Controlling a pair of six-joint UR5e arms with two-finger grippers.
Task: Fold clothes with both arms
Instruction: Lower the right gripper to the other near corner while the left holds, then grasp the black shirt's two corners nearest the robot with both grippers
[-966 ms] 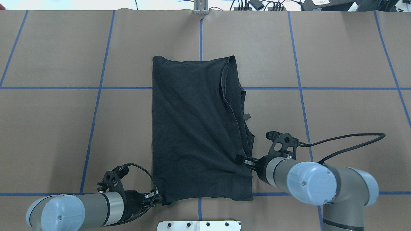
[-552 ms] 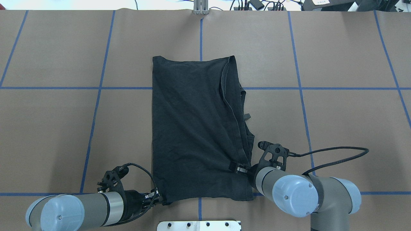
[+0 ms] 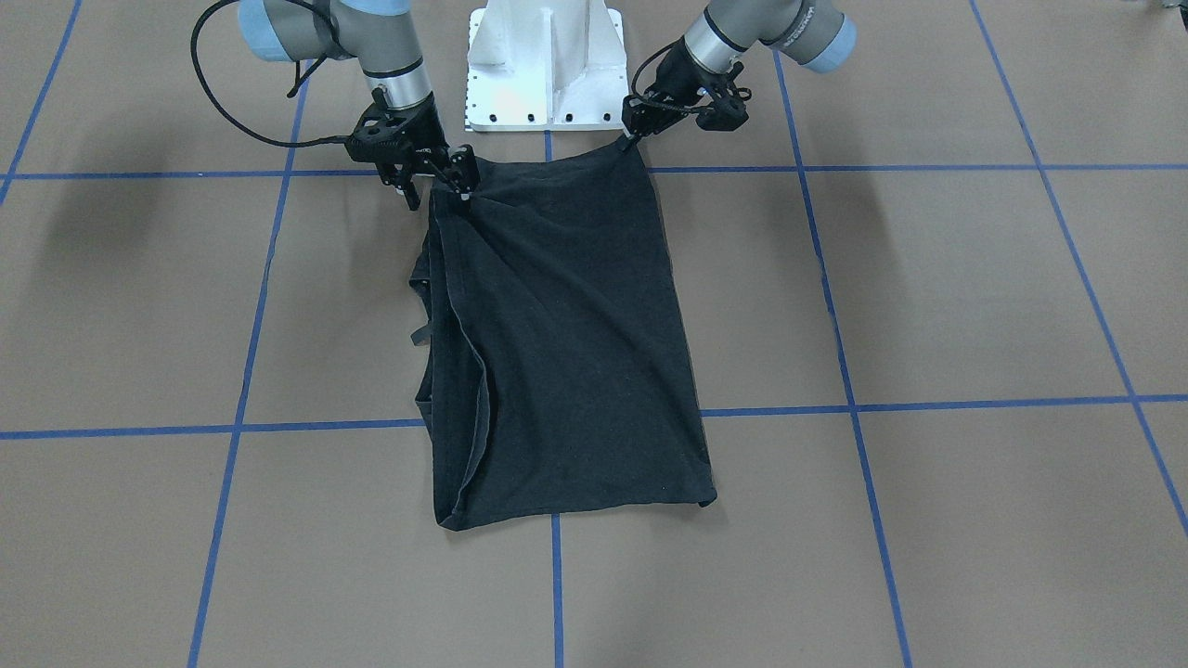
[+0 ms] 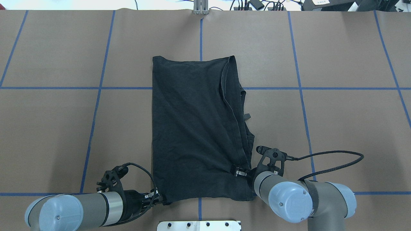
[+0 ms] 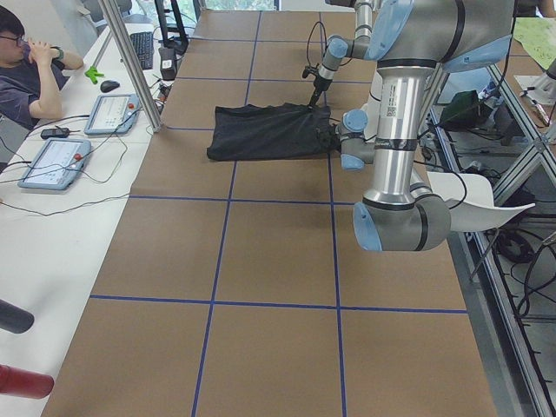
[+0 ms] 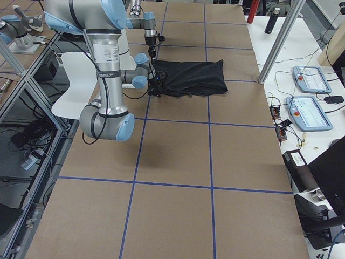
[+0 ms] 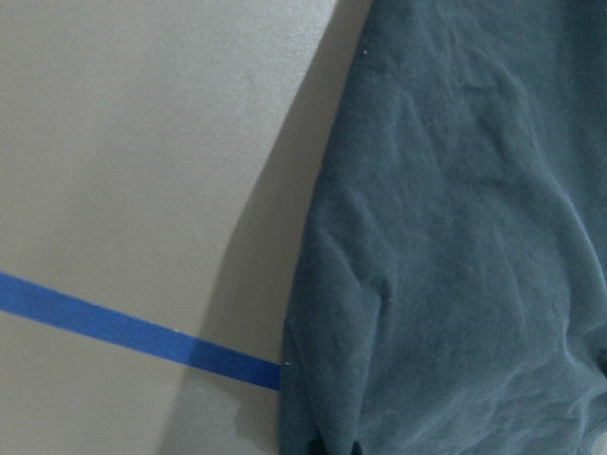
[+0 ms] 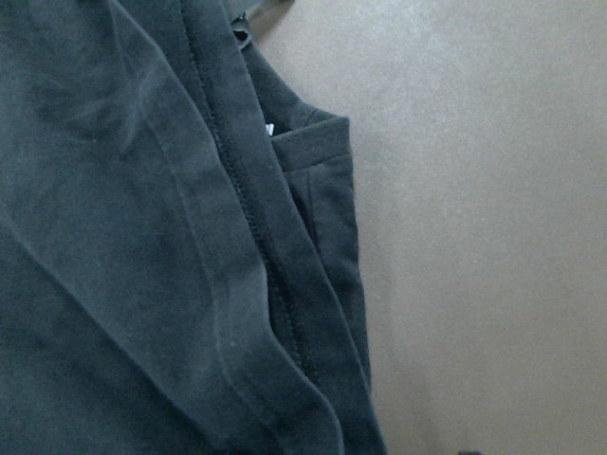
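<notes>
The clothes are one black T-shirt (image 4: 192, 128), folded lengthwise with its plain side up, flat in the middle of the table (image 4: 337, 112). Its hem layers overlap along the right side (image 8: 237, 190). My left gripper (image 4: 160, 199) is shut on the shirt's near left corner (image 3: 631, 139), low at the table. My right gripper (image 4: 236, 170) is still wide open at the folded edge near the near right corner (image 3: 461, 188), and is starting to close. Both wrist views show little but black cloth (image 7: 455, 237) and brown table.
Blue tape lines (image 4: 96, 106) mark a grid on the brown table. The white pedestal base (image 3: 546, 65) stands at the near edge between the arms. A side desk with control pendants (image 5: 56, 161) and a seated person (image 5: 26, 69) runs along the far edge.
My right gripper has come down to the folded edge, still open. The left arm has stayed where it was.
</notes>
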